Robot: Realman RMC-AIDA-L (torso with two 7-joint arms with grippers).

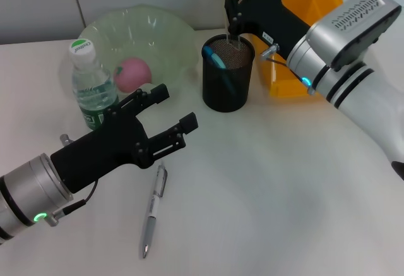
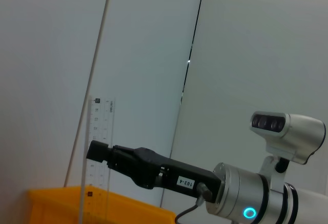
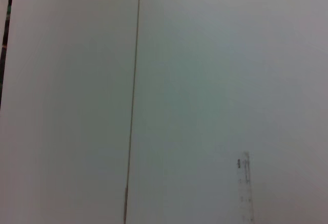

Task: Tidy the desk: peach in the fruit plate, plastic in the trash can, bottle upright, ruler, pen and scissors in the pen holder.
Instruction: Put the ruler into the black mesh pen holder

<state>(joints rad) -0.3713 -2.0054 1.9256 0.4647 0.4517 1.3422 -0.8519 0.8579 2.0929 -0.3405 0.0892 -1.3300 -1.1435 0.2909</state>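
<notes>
My right gripper (image 1: 231, 12) is shut on the clear ruler (image 1: 235, 40) and holds it upright over the black mesh pen holder (image 1: 227, 80). From the left wrist view the ruler (image 2: 100, 126) stands in the right gripper (image 2: 97, 151). A blue handle (image 1: 214, 57) shows inside the holder; I cannot tell if it is the scissors. My left gripper (image 1: 173, 109) is open, well above the table, beyond the top end of the silver pen (image 1: 153, 210) lying there. The peach (image 1: 133, 74) lies in the green fruit plate (image 1: 170, 33). The bottle (image 1: 91, 85) stands upright. Plastic is in view, such as the bottle.
The yellow trash can (image 1: 297, 4) stands behind the right arm, to the right of the pen holder, and shows as the trash can (image 2: 66, 206) in the left wrist view. The white table (image 1: 271, 187) stretches to the front right. The right wrist view shows the ruler (image 3: 246, 188) against a wall.
</notes>
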